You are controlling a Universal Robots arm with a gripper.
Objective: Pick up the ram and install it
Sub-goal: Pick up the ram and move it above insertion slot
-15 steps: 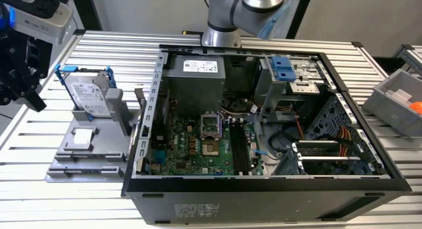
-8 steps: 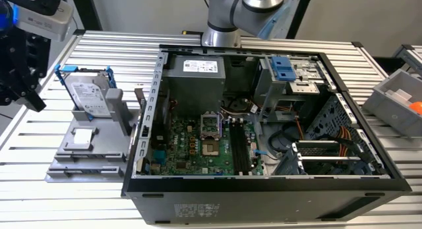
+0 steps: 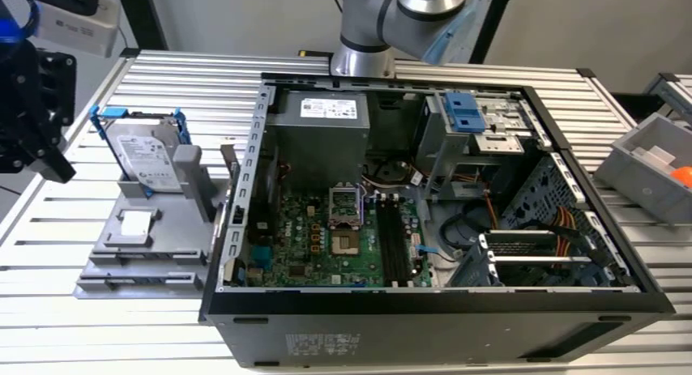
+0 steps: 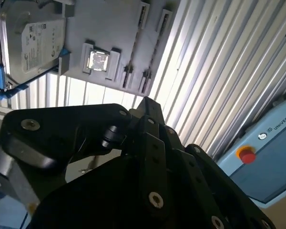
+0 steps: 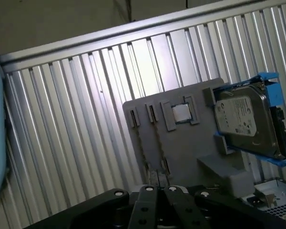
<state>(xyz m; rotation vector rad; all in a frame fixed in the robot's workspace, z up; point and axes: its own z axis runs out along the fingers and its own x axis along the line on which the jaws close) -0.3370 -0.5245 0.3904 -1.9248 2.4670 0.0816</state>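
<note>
At the exterior view's 9 o'clock edge the gripper (image 3: 38,124) hangs above the slatted table (image 3: 162,75), up and to the 10 o'clock side of the grey tray (image 3: 130,253). It is closed, and nothing can be made out in its hold. The tray carries a hard drive (image 3: 146,152) propped at its 12 o'clock end.

The ram is too thin to tell apart for sure. My best guess is that it stands on edge in the tray's narrow slots (image 5: 143,143), seen in the first wrist view below the gripper. At the tray's 3 o'clock lies the open computer case (image 3: 433,334), with the motherboard (image 3: 319,233) and its long black sockets (image 3: 395,245) looking bare.

The step in hand looks like the approach for the pick. It wants the gripper centred over one slot and squared to the stick's length, gripping the flat faces near mid-length. It should keep clear of the drive, because a skewed grip could jam the stick in its groove.
</note>
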